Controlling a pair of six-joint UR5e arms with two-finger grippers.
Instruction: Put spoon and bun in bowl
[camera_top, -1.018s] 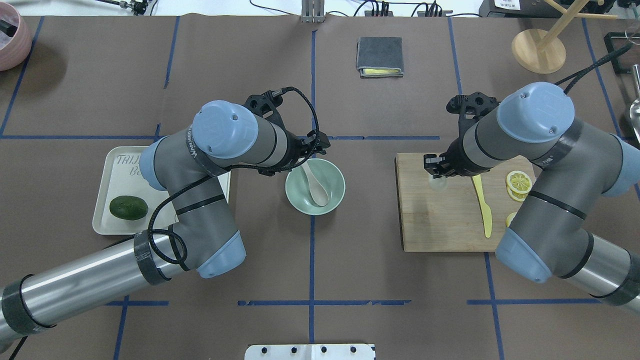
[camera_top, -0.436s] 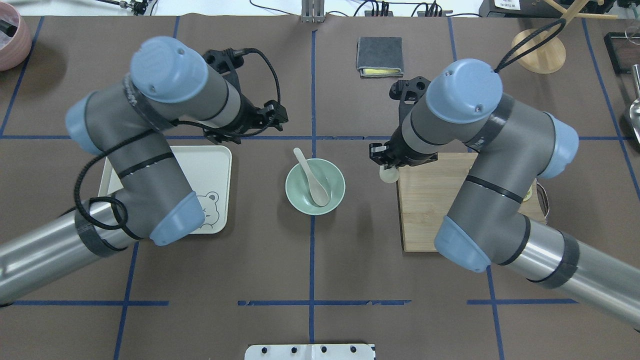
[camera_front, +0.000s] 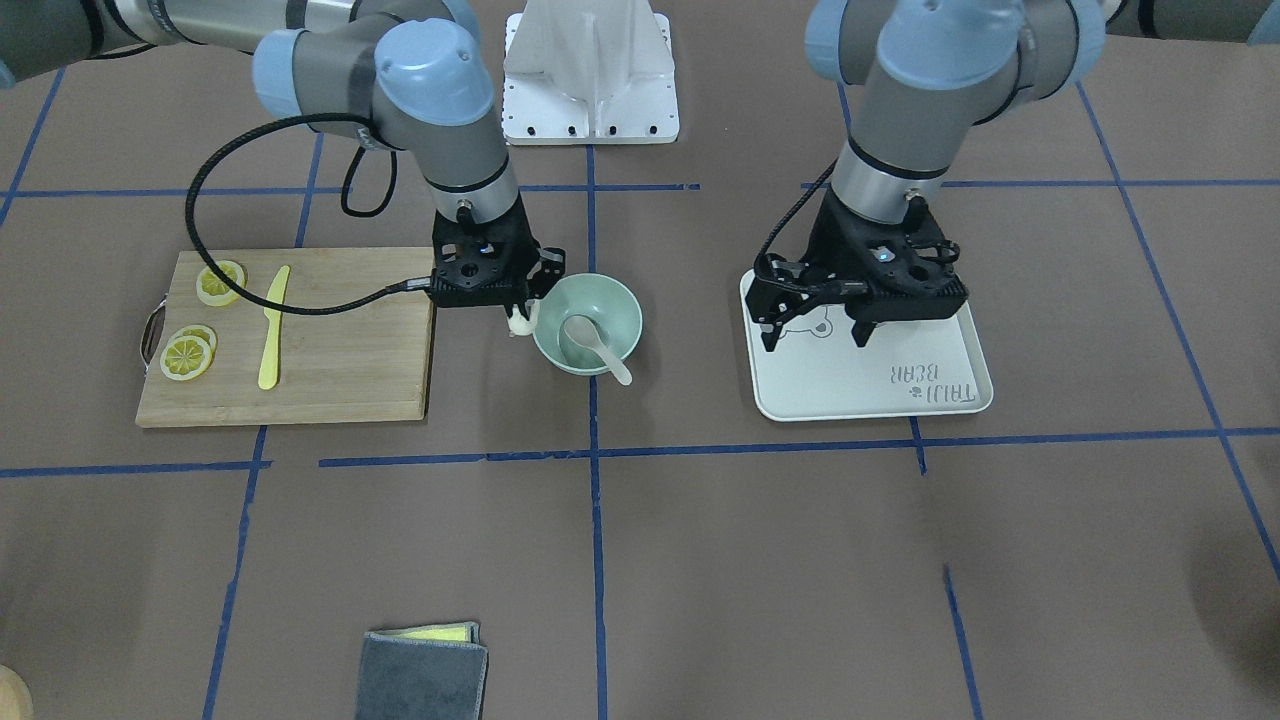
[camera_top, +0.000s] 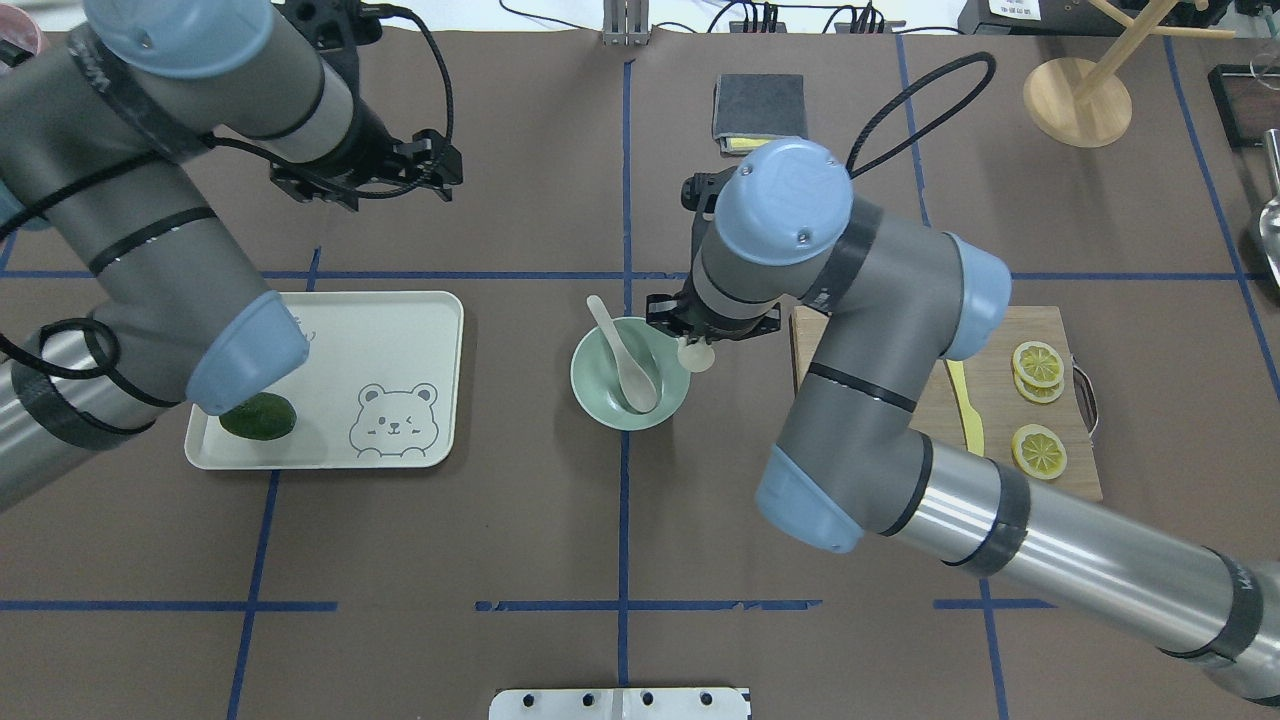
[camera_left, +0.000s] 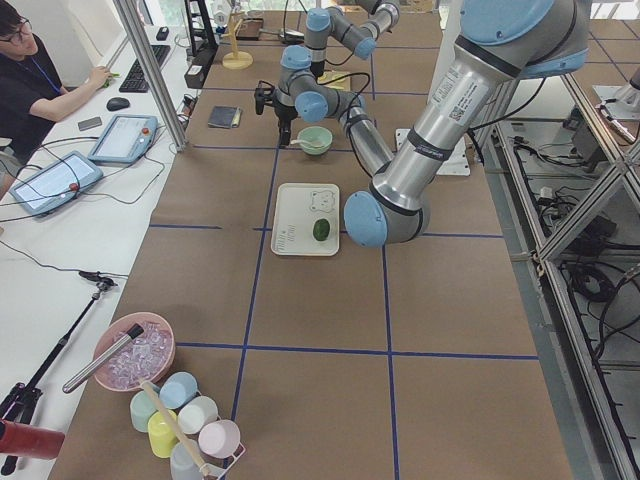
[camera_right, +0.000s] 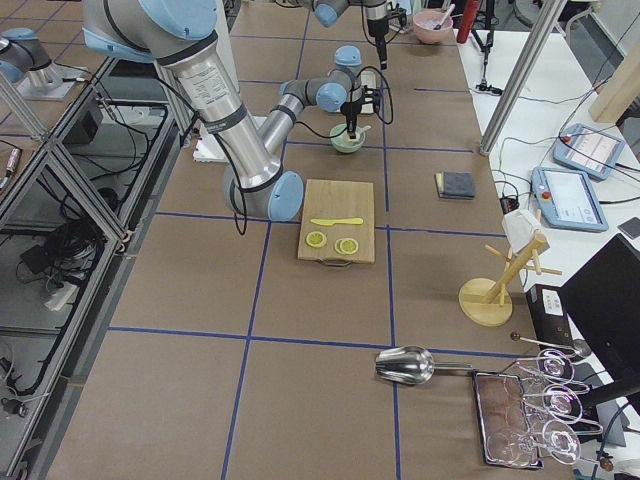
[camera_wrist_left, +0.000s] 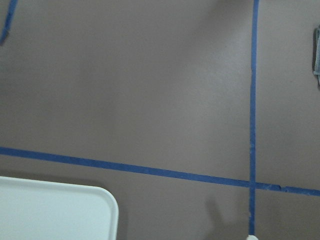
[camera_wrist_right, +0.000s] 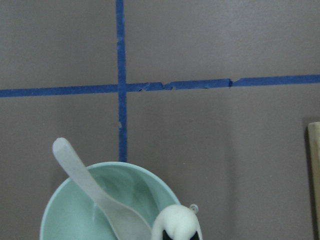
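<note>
The pale mint bowl (camera_top: 600, 388) stands at the table's middle, also in the front view (camera_front: 620, 300). The whitish spoon (camera_top: 627, 358) lies in it, scoop down and handle over the far rim; it shows in the front view (camera_front: 597, 346) and the right wrist view (camera_wrist_right: 95, 192). My right gripper (camera_top: 696, 350) is shut on the cream-white bun (camera_top: 697, 357) and holds it over the bowl's rim on the cutting-board side (camera_front: 520, 322). The bun (camera_wrist_right: 176, 225) hangs over the bowl's edge (camera_wrist_right: 60, 215). My left gripper (camera_front: 815, 338) is open and empty, raised over the tray.
A white bear-print tray (camera_top: 400, 330) holds a dark green fruit (camera_top: 257, 417). A wooden cutting board (camera_front: 340, 340) carries a yellow knife (camera_front: 272, 325) and lemon slices (camera_front: 188, 355). A grey folded cloth (camera_top: 759, 110) and a wooden stand (camera_top: 1077, 100) sit at the far side.
My right gripper has carried the bun left from the cutting board to the bowl's rim. My left arm has moved forward and to the left, away from the bowl. The spoon stays in the bowl.
</note>
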